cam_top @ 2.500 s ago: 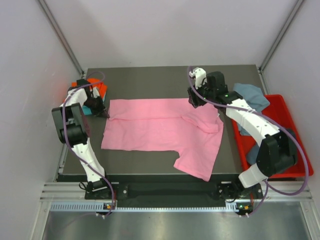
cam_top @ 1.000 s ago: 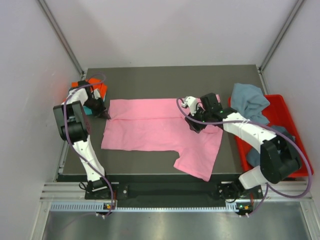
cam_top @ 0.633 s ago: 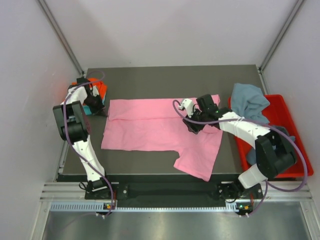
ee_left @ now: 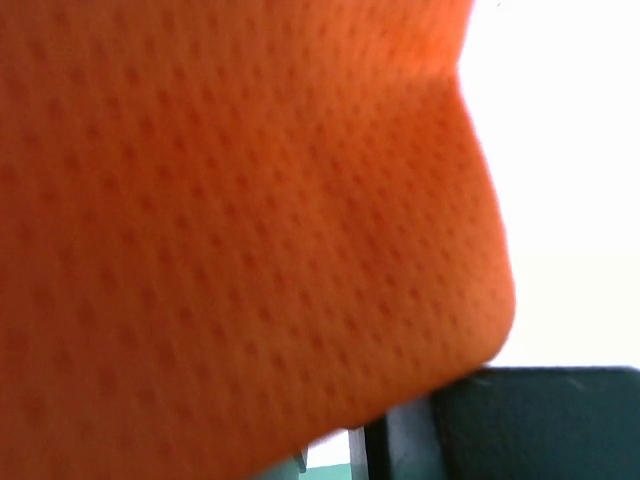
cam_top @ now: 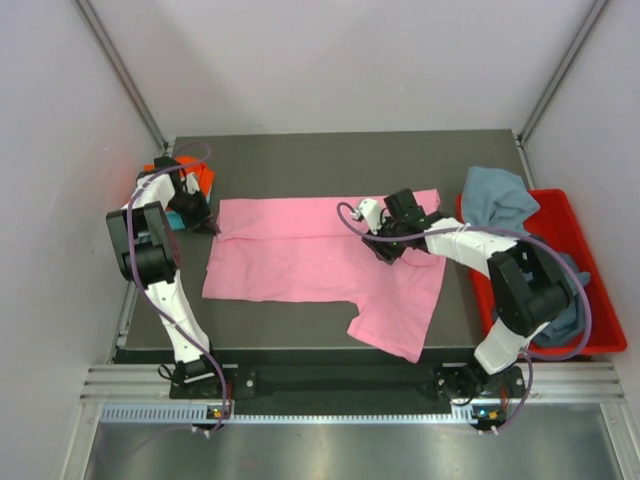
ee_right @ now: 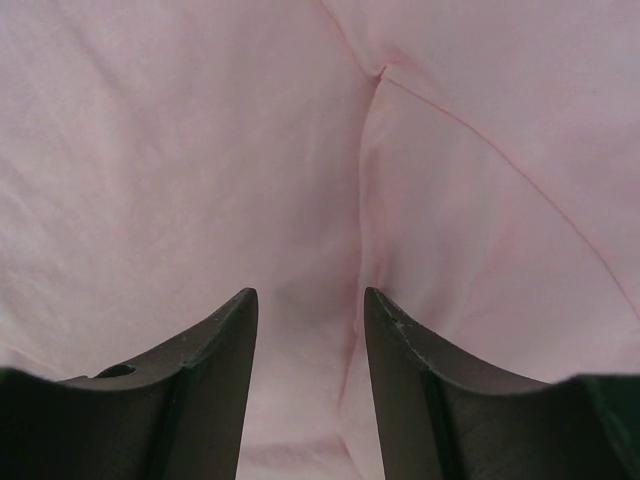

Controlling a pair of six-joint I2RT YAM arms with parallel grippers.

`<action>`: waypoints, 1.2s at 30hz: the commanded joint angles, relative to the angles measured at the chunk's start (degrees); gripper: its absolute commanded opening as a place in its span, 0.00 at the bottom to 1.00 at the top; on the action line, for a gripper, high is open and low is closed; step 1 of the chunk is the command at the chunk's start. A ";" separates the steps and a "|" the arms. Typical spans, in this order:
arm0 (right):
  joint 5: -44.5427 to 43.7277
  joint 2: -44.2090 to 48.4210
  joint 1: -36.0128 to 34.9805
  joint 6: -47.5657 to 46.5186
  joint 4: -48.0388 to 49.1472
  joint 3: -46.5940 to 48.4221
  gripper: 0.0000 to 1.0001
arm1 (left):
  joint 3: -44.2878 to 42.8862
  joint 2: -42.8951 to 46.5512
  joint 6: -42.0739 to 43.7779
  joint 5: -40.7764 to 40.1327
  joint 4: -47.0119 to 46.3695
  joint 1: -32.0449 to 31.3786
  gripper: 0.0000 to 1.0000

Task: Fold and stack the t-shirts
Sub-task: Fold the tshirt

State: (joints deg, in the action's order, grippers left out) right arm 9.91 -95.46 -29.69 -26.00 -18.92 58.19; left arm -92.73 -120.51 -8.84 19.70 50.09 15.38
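The large pink t-shirt (cam_top: 290, 262) lies spread flat on the dark table. My right gripper (cam_top: 384, 250) is low over its right part, open, with a seam and a fabric ridge between the jaws; in the right wrist view the gripper (ee_right: 307, 298) is right above the pink cloth (ee_right: 180, 170). My left gripper (cam_top: 209, 228) sits at the shirt's far left corner, its tip narrowed to a point on the cloth. The orange t-shirt (cam_top: 203, 178) lies behind it and fills the left wrist view (ee_left: 230, 220), hiding the fingers. The grey-blue t-shirt (cam_top: 495, 200) drapes over the bin's edge.
A red plastic bin (cam_top: 592, 270) stands off the table's right side with dark cloth (cam_top: 560, 315) inside. A teal scrap (cam_top: 175, 222) shows by the left arm. White walls close in the left, the back and the right.
My right gripper has moved from the shirt's far right edge towards me and down onto the cloth. The right sleeve now lies flat at the far right. The left arm has not moved.
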 commanded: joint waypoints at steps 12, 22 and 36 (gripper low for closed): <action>-2.35 -0.52 2.62 -2.13 2.75 1.75 0.46 | 0.53 1.50 -0.48 1.83 -1.48 0.09 0.22; -3.76 -1.48 2.62 -3.70 3.45 1.48 0.41 | 1.23 1.77 -0.74 1.92 -2.01 0.09 0.21; -5.17 -2.27 2.45 -5.47 4.15 1.22 0.35 | 1.15 1.68 -1.09 2.36 -2.10 0.09 0.22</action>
State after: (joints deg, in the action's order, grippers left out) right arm 4.99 -97.08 -27.57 -30.50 -17.41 58.22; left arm -91.70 -120.51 -9.39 20.78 49.50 15.38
